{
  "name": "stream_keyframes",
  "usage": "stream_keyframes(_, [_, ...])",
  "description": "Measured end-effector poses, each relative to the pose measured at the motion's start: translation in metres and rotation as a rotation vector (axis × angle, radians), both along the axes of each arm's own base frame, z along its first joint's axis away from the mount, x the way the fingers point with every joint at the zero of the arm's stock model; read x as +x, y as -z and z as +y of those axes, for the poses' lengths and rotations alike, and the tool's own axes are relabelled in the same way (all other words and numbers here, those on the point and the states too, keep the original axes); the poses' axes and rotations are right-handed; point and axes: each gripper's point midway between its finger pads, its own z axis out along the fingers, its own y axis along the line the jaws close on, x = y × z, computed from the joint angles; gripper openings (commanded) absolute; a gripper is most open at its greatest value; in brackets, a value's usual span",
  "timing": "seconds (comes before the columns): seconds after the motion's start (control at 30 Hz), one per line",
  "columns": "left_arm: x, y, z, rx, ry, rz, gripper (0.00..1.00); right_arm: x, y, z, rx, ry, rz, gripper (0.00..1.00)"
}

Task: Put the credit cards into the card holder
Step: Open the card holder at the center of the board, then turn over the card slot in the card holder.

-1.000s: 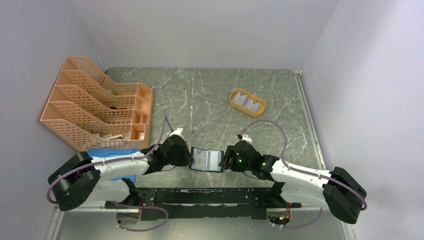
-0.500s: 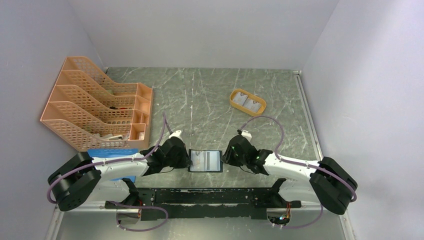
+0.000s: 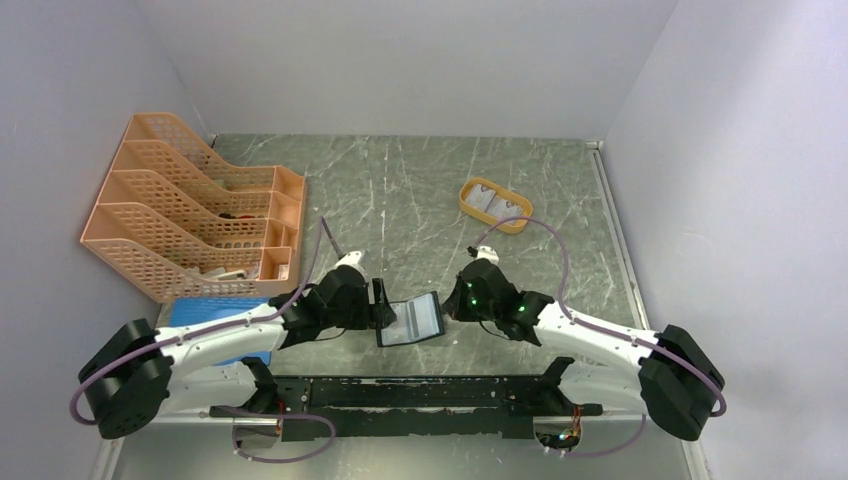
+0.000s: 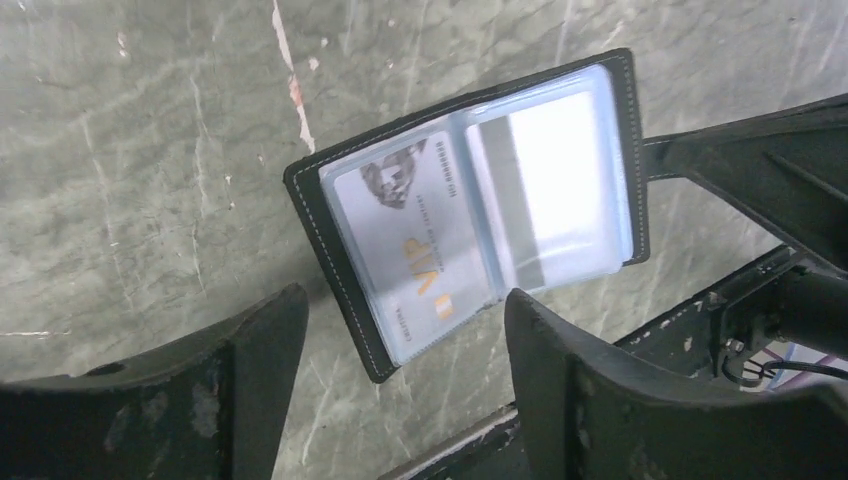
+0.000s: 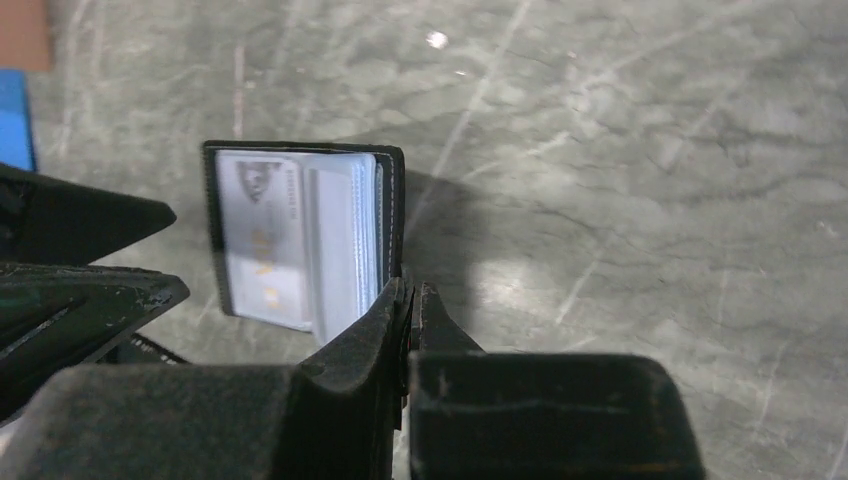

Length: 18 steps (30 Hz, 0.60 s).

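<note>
The black card holder lies open near the table's front edge, between my two grippers. Its clear pockets hold a pale credit card with VIP print. My right gripper is shut on the holder's right cover edge, which is raised off the table. In the right wrist view the right gripper pinches that thin edge. My left gripper stands open just left of the holder, its fingers apart and touching nothing. Two more credit cards lie in the orange tray.
The orange oval tray sits at the back right. A large orange mesh file organiser fills the left side. A flat blue pad lies under the left arm. A black rail runs along the near edge.
My left gripper has opened and let go of the holder's left side. My right gripper has shut on the right edge, and that side now tilts up.
</note>
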Motion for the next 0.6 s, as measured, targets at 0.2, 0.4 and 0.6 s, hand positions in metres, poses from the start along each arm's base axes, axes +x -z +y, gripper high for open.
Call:
stream_keyframes(0.2, [0.006,-0.031,-0.004,-0.037,0.018,-0.067,0.80,-0.002,-0.015,0.012,0.027,-0.095,-0.034,0.00])
stream_keyframes(0.4, [0.004,-0.031,-0.018,-0.075,0.058,-0.053,0.82,-0.007,-0.021,0.022,0.072,-0.150,-0.029,0.00])
stream_keyframes(0.6, [-0.002,-0.021,-0.040,-0.076,0.118,-0.012,0.83,-0.009,-0.034,0.030,0.125,-0.181,-0.049,0.00])
